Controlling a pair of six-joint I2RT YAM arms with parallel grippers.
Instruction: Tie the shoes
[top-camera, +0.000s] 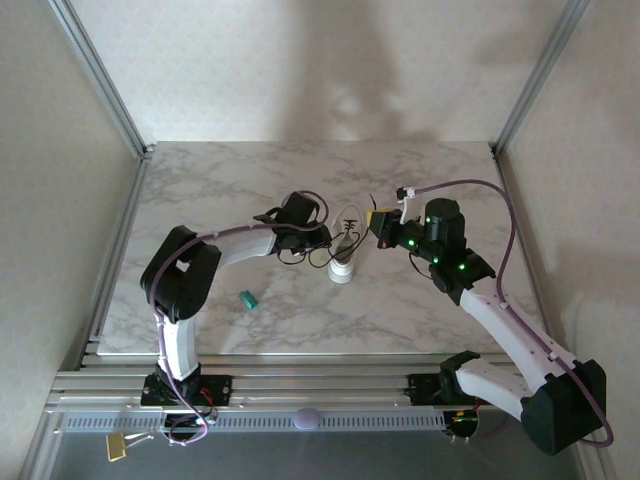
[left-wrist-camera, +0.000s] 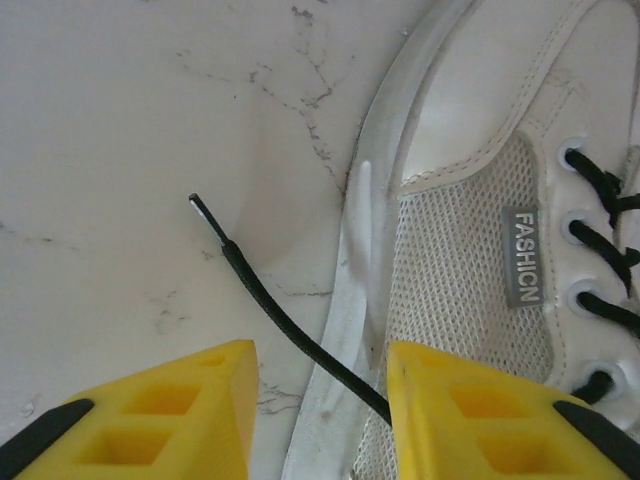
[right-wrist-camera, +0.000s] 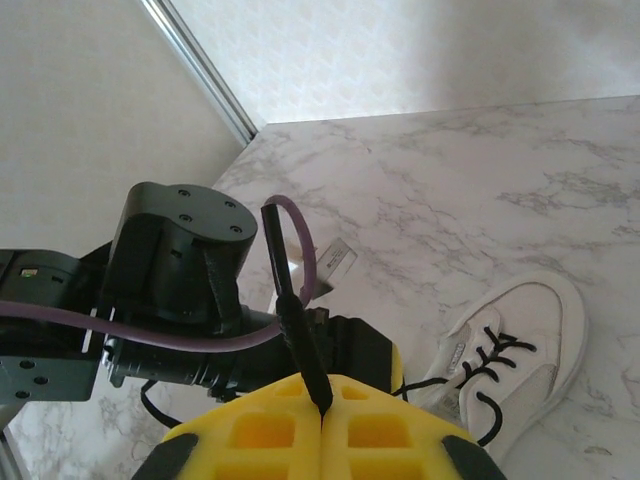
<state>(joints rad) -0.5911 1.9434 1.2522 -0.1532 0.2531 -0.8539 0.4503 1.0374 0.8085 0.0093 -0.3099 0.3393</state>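
white mesh-sided sneaker (left-wrist-camera: 460, 280), black laces (left-wrist-camera: 597, 181) seemingly untied

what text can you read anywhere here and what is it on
"FASHION" (the O looks almost like a C): on the grey tab sewn to the side of the white sneaker.
Too small to read: the print on the white label behind the purple cable.

grey tag (left-wrist-camera: 524, 270) reading "FASHICN", on the white sneaker (left-wrist-camera: 470, 250) side
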